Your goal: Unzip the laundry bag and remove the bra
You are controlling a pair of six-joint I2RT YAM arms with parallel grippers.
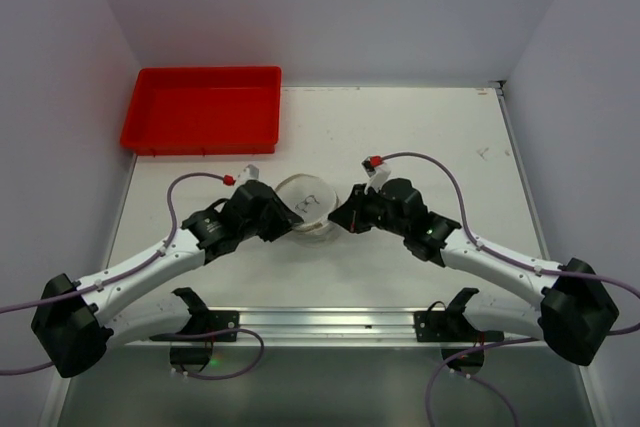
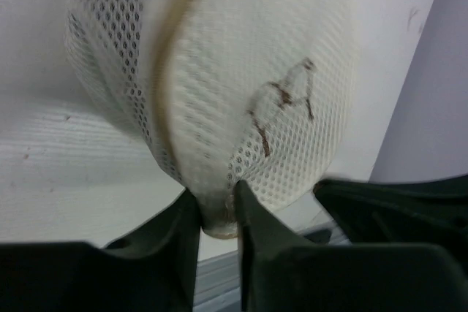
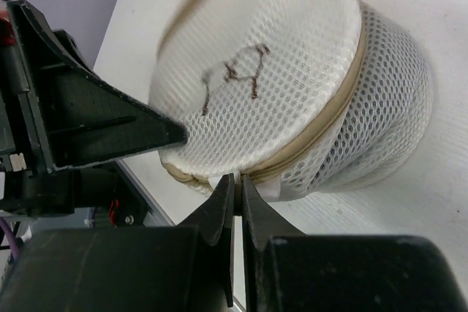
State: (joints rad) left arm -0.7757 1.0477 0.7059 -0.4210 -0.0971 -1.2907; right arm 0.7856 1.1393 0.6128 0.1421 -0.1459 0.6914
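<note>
The round white mesh laundry bag [image 1: 306, 205] is held tilted above the table between my two grippers, its face with the small bra drawing [image 3: 232, 77] turned up. My left gripper [image 2: 218, 211] is shut on the bag's rim [image 2: 219, 217], pinching a fold of mesh. My right gripper [image 3: 238, 180] is shut on a small white tab [image 3: 268, 191] at the beige zipper seam [image 3: 322, 126] on the bag's edge. The zipper looks closed along the seam I can see. The bra is hidden inside the bag.
A red rectangular tray [image 1: 203, 109] stands at the back left of the white table [image 1: 420, 137]. The metal rail [image 1: 320, 322] with the arm bases runs along the near edge. Walls close in on both sides.
</note>
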